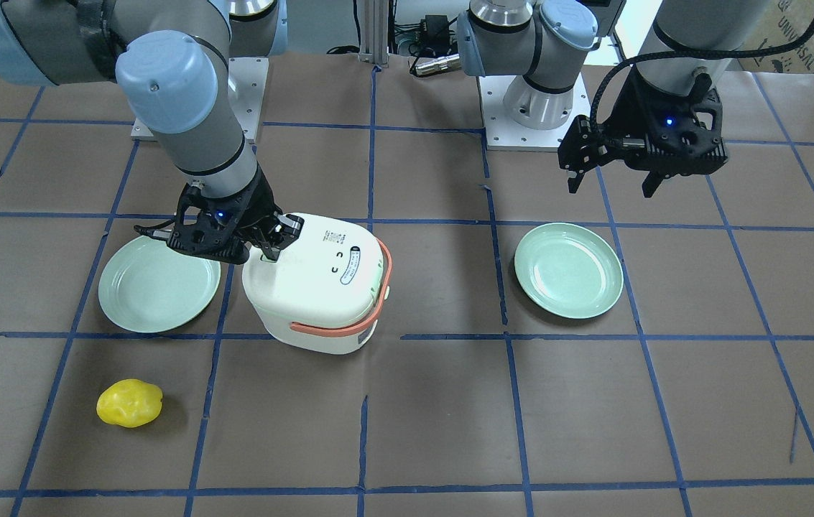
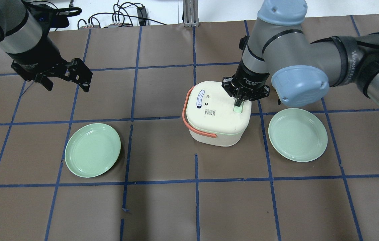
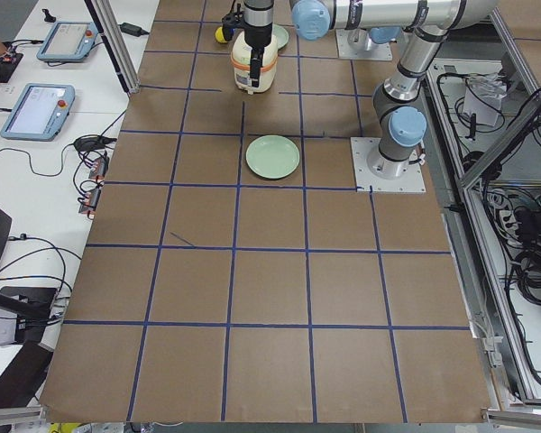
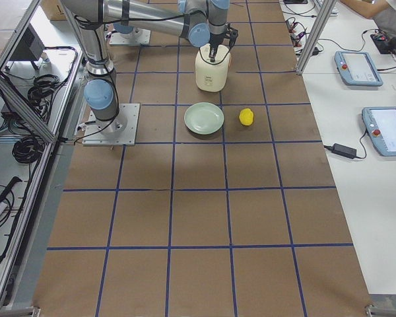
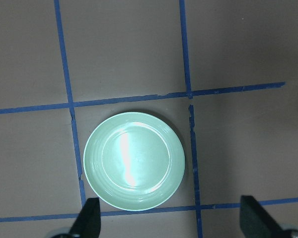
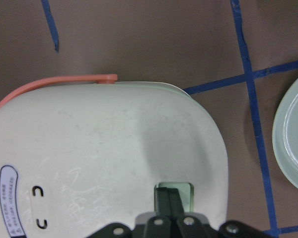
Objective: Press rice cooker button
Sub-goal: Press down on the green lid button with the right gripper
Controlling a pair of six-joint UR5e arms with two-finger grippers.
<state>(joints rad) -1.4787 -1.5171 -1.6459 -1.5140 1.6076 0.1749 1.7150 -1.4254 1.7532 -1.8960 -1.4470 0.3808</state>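
Note:
The white rice cooker (image 2: pixel 217 115) with a salmon handle stands mid-table; it also shows in the front view (image 1: pixel 320 283) and the right wrist view (image 6: pixel 104 158). Its pale green button (image 2: pixel 238 109) sits in the lid near the edge on my right. My right gripper (image 2: pixel 239 103) is shut, pointing straight down, with its closed fingertips (image 6: pixel 169 198) on the button (image 6: pixel 186 191). My left gripper (image 2: pixel 66 84) is open and empty, hovering far to the left above the table, over a green plate (image 5: pixel 134 161).
One green plate (image 2: pixel 92 154) lies left of the cooker, another (image 2: pixel 298 134) right of it, close to the right arm. A yellow, lemon-like object (image 1: pixel 129 403) lies beyond the plate on my right. Blue tape lines grid the brown table.

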